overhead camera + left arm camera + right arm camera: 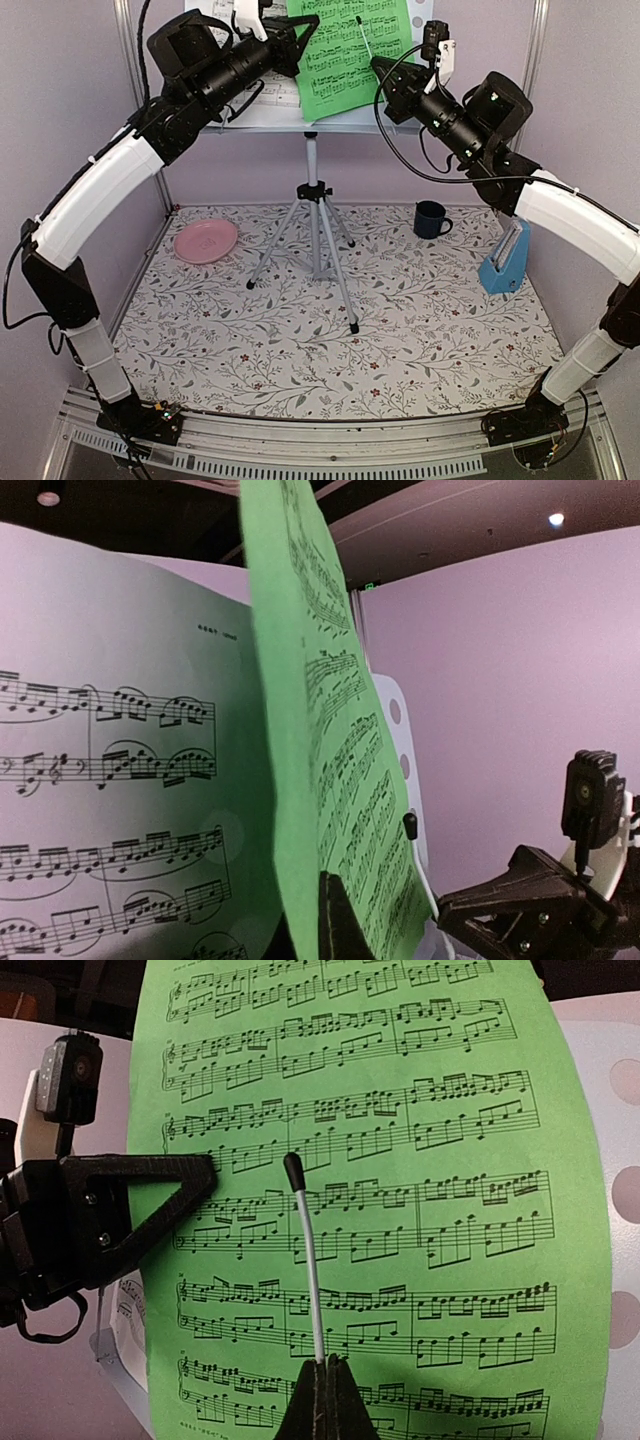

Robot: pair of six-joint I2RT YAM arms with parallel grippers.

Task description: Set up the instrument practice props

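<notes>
Right claw (322, 1372) grips the white baton (310, 1260) tight, black tip pointing twelve o'clock up the green sheet (450, 1210); I see left claw (195, 1173) pinching that sheet's nine o'clock edge.

From my overhead view: the music stand (311, 155) stands centre-rear, its front page (350, 60) overlapping the rear page (280, 100) on the desk, a thin rod (366, 36) across the front page; plate (205, 240) left of its legs, mug (430, 219) right, metronome (505, 262) farther right.
</notes>
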